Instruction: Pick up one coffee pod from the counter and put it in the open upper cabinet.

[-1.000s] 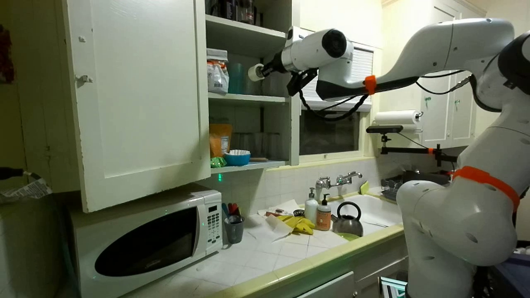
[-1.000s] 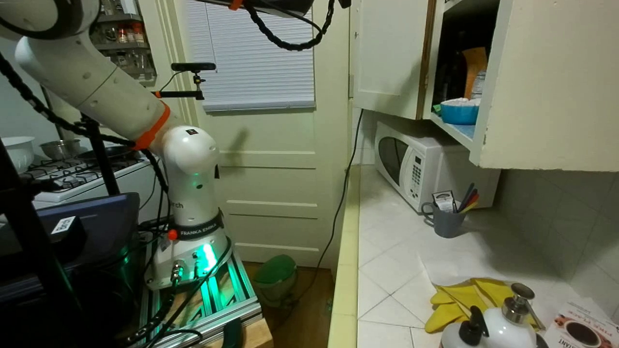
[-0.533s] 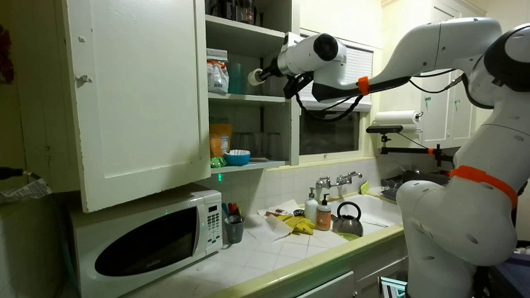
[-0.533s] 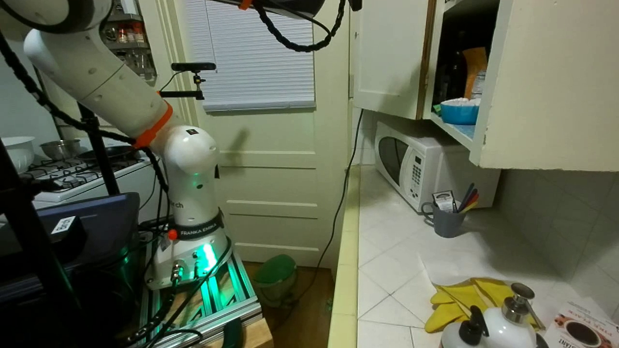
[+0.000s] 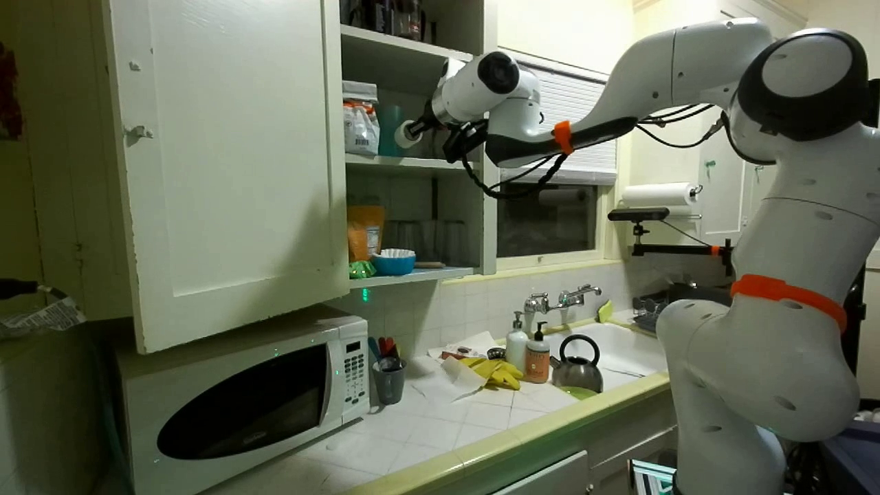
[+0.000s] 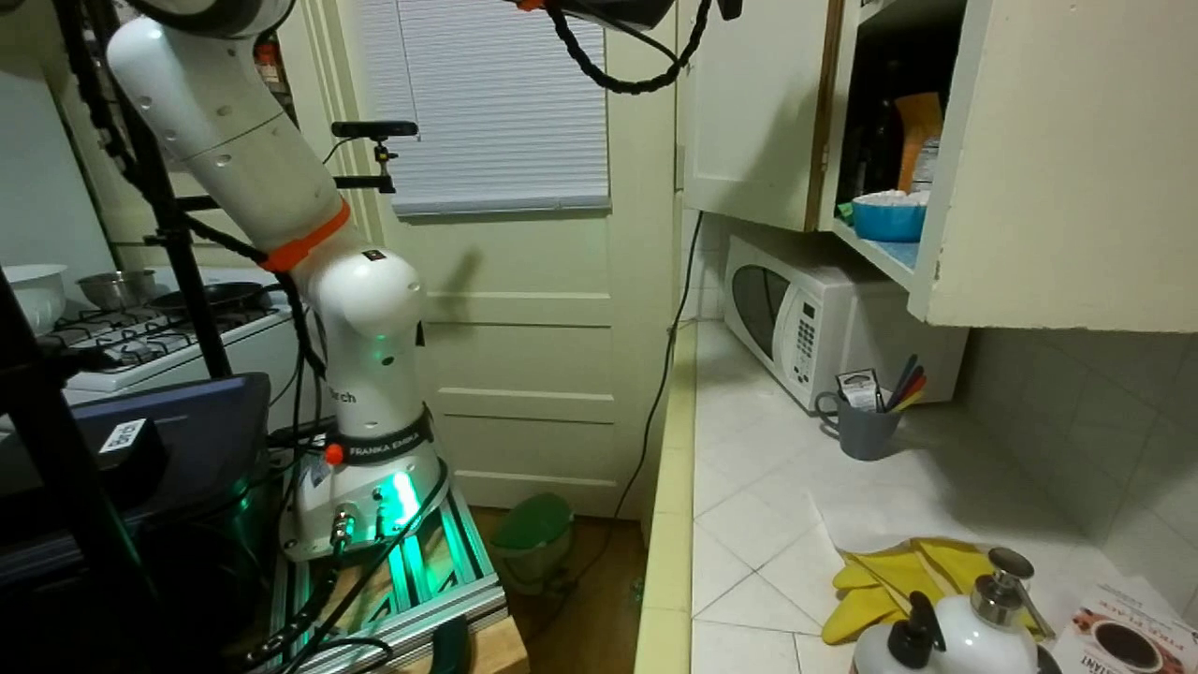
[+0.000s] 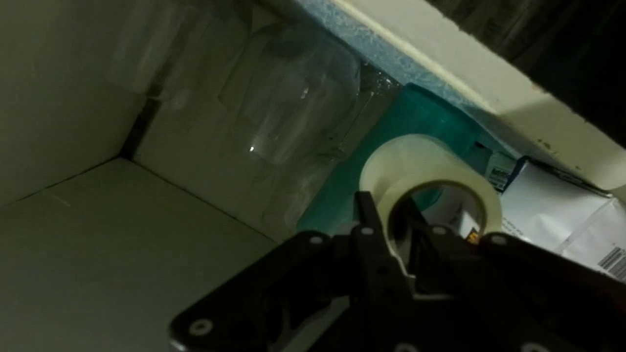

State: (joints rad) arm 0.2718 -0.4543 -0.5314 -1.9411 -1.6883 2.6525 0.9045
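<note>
"At the upper cabinet (image 5: 489, 220), how far along is the job?"

"Past the pick-up, I'd say, and short of the placing. The gripper (image 7: 387, 210) is clamped on a pale roll (image 7: 420, 164), one of its fingers (image 7: 366, 210) inside the ring and one outside."

"A roll? The task says coffee pod."

"It looks like tape to me, and I can't make out a pod on the counter (image 5: 440, 433). I'm treating the roll as the thing to stow."

"Where is it, exactly?"

"Above the middle shelf (image 5: 412, 163), in front of a teal tumbler (image 7: 430, 112) with a white bag (image 5: 361, 127) beside it. Whether roll and tumbler touch, I can't tell."

"And what's left?"

"The door (image 5: 240, 151) stands wide, so probably just the end: pick a spot on that shelf, lower the roll until it rests there, let go, back the arm (image 5: 818, 247) out. None of that is done yet; the fingers alone seem to carry it."
</note>
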